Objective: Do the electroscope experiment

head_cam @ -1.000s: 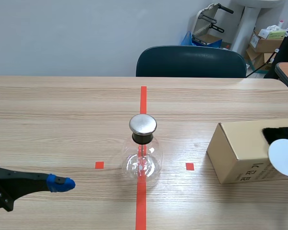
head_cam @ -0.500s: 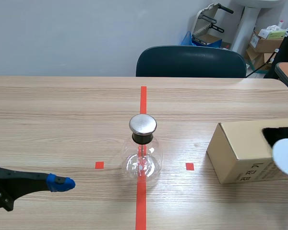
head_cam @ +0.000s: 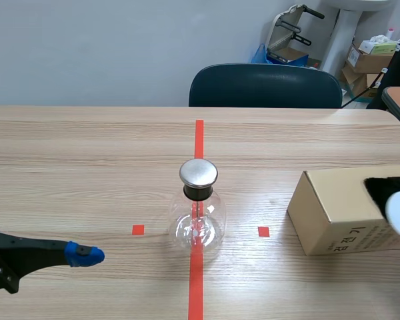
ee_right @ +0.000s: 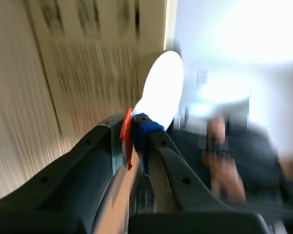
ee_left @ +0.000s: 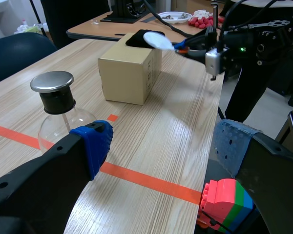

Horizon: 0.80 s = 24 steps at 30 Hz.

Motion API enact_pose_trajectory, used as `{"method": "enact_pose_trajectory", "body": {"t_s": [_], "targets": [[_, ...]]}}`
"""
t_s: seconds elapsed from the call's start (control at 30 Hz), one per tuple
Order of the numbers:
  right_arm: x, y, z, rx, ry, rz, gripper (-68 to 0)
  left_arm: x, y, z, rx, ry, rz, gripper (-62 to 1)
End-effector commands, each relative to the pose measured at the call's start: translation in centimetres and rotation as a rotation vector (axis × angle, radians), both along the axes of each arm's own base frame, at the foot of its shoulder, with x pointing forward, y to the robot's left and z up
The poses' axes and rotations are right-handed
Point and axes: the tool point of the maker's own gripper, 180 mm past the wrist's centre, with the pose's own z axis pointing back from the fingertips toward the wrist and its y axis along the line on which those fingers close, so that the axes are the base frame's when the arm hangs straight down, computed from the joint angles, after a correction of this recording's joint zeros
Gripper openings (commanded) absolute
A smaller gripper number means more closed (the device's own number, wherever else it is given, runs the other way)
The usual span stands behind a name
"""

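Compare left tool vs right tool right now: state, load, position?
Left tool is open with nothing between its fingers; right tool is shut on the red-handled white round paddle.
Left tool sits raised beside the clear glass flask with the metal cap; right tool is low by the brown cardboard box, paddle near its top.
Shared: black fingers, a blue pad visible on each.

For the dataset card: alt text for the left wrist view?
The open left gripper hovers over a wooden table, the glass electroscope just ahead of one finger. Beyond it, the right gripper holds a white disc near the top of a cardboard box.
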Motion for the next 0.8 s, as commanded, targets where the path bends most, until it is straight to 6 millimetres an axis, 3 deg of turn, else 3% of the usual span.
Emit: {"method": "enact_pose_trajectory", "body": {"t_s": [0.0, 0.07, 0.3, 0.37, 0.53, 0.6, 0.67, 0.77], "targets": [[0.0, 0.2, 0.7, -0.036, -0.037, 0.045, -65.6, -0.2, -0.4, 0.6, -0.037, 0.005, 0.0, -15.9], [0.1, 0.0, 0.7, -0.036, -0.04, 0.03, -65.6, -0.2, -0.4, 0.6, -0.037, 0.005, 0.0, -15.9], [1.1, -6.3, 1.4, -0.083, -0.078, -0.32, -65.6, -0.2, -0.4, 0.6, -0.037, 0.005, 0.0, -15.9], [1.1, -5.9, 1.3, -0.084, -0.073, -0.295, -65.6, -0.2, -0.4, 0.6, -0.037, 0.005, 0.0, -15.9], [0.3, -0.8, 0.7, -0.047, -0.041, -0.012, -65.6, -0.2, -0.4, 0.6, -0.037, 0.005, 0.0, -15.9], [0.0, 0.4, 0.6, -0.037, -0.034, 0.054, -65.6, -0.2, -0.4, 0.6, -0.037, 0.005, 0.0, -15.9], [0.1, 0.0, 0.7, -0.036, -0.04, 0.034, -65.6, -0.2, -0.4, 0.6, -0.037, 0.005, 0.0, -15.9], [0.8, -2.9, 1.1, -0.056, -0.059, -0.133, -65.6, -0.2, -0.4, 0.7, -0.038, 0.005, 0.0, -15.9]]}}
